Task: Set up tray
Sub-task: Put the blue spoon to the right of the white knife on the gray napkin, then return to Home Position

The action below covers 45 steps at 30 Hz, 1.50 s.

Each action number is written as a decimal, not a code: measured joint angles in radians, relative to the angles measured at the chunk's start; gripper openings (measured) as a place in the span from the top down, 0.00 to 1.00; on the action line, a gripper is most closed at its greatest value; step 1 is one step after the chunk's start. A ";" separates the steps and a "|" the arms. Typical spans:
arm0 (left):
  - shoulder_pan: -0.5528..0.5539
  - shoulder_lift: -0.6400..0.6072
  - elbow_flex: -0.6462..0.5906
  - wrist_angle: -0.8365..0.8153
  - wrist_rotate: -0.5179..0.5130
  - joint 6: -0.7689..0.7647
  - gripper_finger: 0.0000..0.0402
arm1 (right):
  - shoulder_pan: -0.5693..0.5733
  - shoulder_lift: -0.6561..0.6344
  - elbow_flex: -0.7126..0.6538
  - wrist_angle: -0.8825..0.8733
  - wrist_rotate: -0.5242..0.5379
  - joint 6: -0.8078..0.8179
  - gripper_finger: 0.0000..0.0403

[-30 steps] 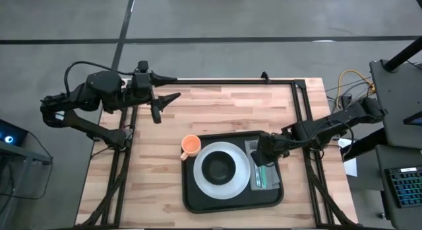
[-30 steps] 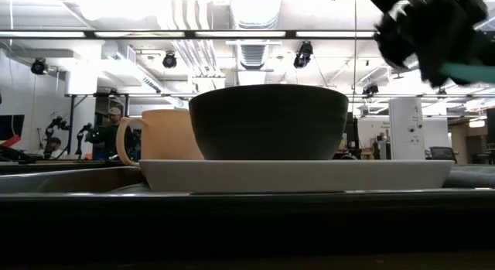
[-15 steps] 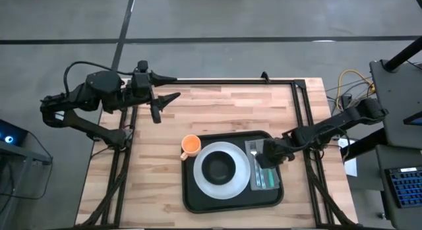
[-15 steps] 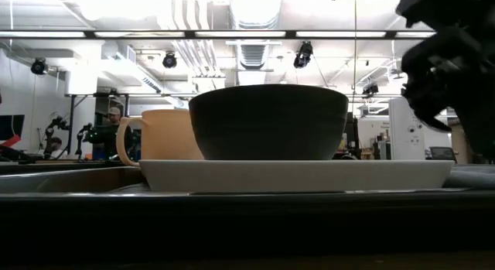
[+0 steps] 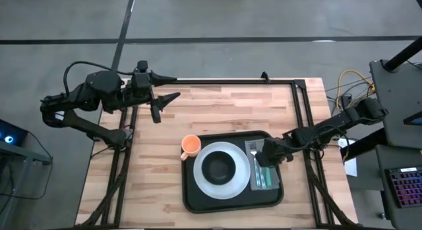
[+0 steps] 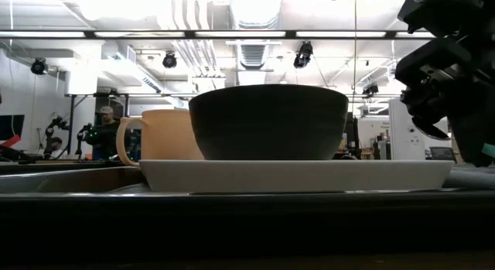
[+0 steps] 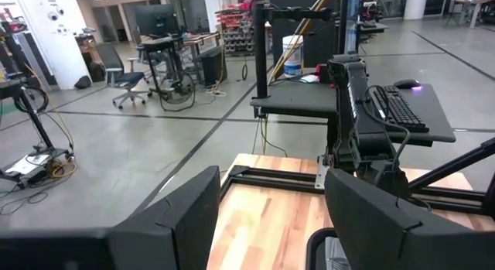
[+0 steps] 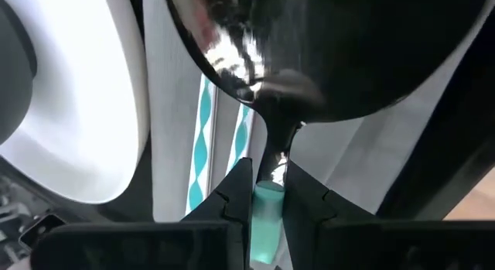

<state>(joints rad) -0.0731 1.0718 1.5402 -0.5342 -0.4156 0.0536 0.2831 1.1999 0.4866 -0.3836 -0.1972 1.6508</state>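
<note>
The black tray (image 5: 198,197) lies on the wooden table. On it a white plate (image 5: 206,180) carries a black bowl (image 5: 218,167). An orange cup (image 5: 190,145) stands at the tray's far left corner. A grey napkin (image 5: 271,176) lies on the tray right of the plate, with teal-handled cutlery (image 8: 205,123) on it. My right gripper (image 5: 266,156) is low over the napkin, shut on a teal-handled spoon (image 8: 271,76). My left gripper (image 5: 168,98) waits open and level above the table's far left part. My right gripper pinches the spoon's teal handle (image 8: 268,199) between its two fingertips (image 8: 236,189). The fingers slant down from the table's right side. The metal neck (image 8: 276,146) and bowl of the spoon stick out past the fingers, over the napkin. Whether the spoon touches the napkin, I cannot tell.
Black frame rails (image 5: 300,118) run along the table's far and right edges. Bare wood (image 5: 217,111) lies between the tray and the far edge, and more to the tray's left. A person stands in the room far behind the table (image 6: 104,131).
My right gripper has come down with the spoon toward the napkin on the tray's right side, rolling slightly, and has nearly settled there. It has stayed shut on the spoon.
</note>
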 joint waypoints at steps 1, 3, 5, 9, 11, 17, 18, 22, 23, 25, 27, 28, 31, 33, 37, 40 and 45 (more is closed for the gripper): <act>0.000 0.000 0.000 0.000 0.000 0.000 0.47 | 0.000 0.000 0.000 -0.001 0.010 0.000 0.92; 0.000 0.001 0.003 -0.001 0.000 0.000 0.47 | 0.000 0.000 -0.001 -0.002 0.026 0.000 0.92; 0.000 0.002 0.012 0.000 0.000 0.000 0.47 | 0.000 0.000 -0.001 -0.002 0.042 0.000 0.89; 0.000 0.002 0.030 -0.007 0.003 0.000 0.47 | 0.000 0.000 -0.002 -0.008 0.044 0.000 0.78; 0.000 0.002 0.039 -0.012 0.007 0.000 0.47 | 0.000 0.000 -0.003 -0.009 0.044 0.003 0.73; 0.000 0.002 0.051 -0.011 0.042 0.006 0.47 | 0.000 0.000 -0.003 -0.008 0.044 0.005 0.70; 0.000 0.002 0.051 -0.013 0.043 0.012 0.47 | 0.000 0.000 -0.003 -0.008 0.043 0.007 0.70; 0.000 0.002 0.051 -0.013 0.043 0.016 0.47 | 0.000 0.001 -0.003 -0.002 0.042 0.013 0.72; 0.000 0.005 0.051 -0.012 0.043 0.016 0.47 | 0.000 0.000 -0.002 -0.002 0.040 0.022 0.73; 0.000 0.008 0.051 -0.011 0.043 0.017 0.47 | 0.000 0.000 0.012 -0.005 0.040 0.024 0.74; 0.000 0.009 0.050 -0.015 0.043 0.024 0.47 | 0.000 -0.001 0.043 -0.003 0.054 -0.008 0.76; 0.000 0.012 0.050 -0.013 0.043 0.030 0.47 | 0.000 -0.001 0.057 -0.005 0.071 -0.022 0.77; 0.000 0.015 0.050 -0.013 0.043 0.033 0.47 | 0.000 0.012 0.089 -0.028 0.136 -0.032 0.79; 0.000 0.022 0.050 -0.014 0.043 0.034 0.47 | 0.000 0.028 0.108 -0.030 0.149 -0.055 0.82; 0.000 0.024 0.050 -0.014 0.044 0.030 0.47 | 0.016 0.054 0.194 -0.027 0.201 -0.191 0.89; 0.000 0.008 0.050 -0.016 0.057 0.003 0.47 | 0.032 0.053 0.309 -0.017 0.314 -0.356 0.96; 0.000 -0.049 0.031 -0.014 0.157 -0.003 0.47 | 0.047 0.039 0.465 -0.187 0.494 -0.503 0.98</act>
<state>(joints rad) -0.0728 1.0225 1.5709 -0.5485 -0.2588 0.0508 0.3303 1.2391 0.9520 -0.5709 0.2970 1.1478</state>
